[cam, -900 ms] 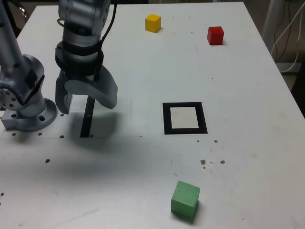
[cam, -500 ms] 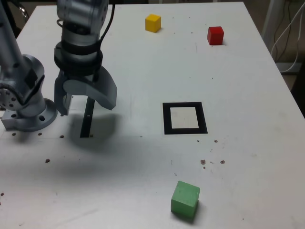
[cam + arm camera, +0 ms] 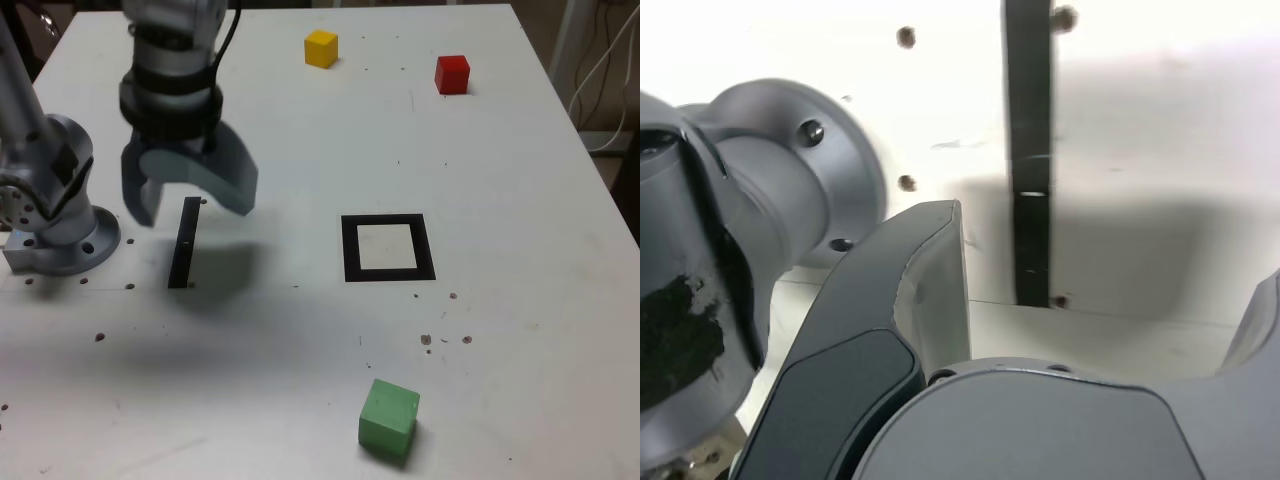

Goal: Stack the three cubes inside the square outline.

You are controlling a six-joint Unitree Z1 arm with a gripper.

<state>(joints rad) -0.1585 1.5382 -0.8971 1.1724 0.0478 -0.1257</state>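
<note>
The three cubes lie apart on the white table in the exterior view. The yellow cube (image 3: pixel 321 48) sits at the far middle and the red cube (image 3: pixel 452 74) at the far right. The larger green cube (image 3: pixel 388 417) rests near the front edge. Between them lies the square outline (image 3: pixel 387 247), black with a pale centre and nothing inside it. My gripper (image 3: pixel 190 197) hangs open and empty on the exterior view's left, above a narrow black strip (image 3: pixel 184 243). In the wrist view one finger (image 3: pixel 925 280) stands beside that strip (image 3: pixel 1029 150); no cube appears there.
The arm's grey round base (image 3: pixel 58 225) stands at the exterior view's left edge, and it also fills one side of the wrist view (image 3: pixel 770 190). White cables (image 3: pixel 612 70) hang off the table on the exterior view's right. Small dark specks dot the tabletop.
The gripper has risen a little and shifted slightly toward the exterior view's right, still open. The cubes and the outline have not moved.
</note>
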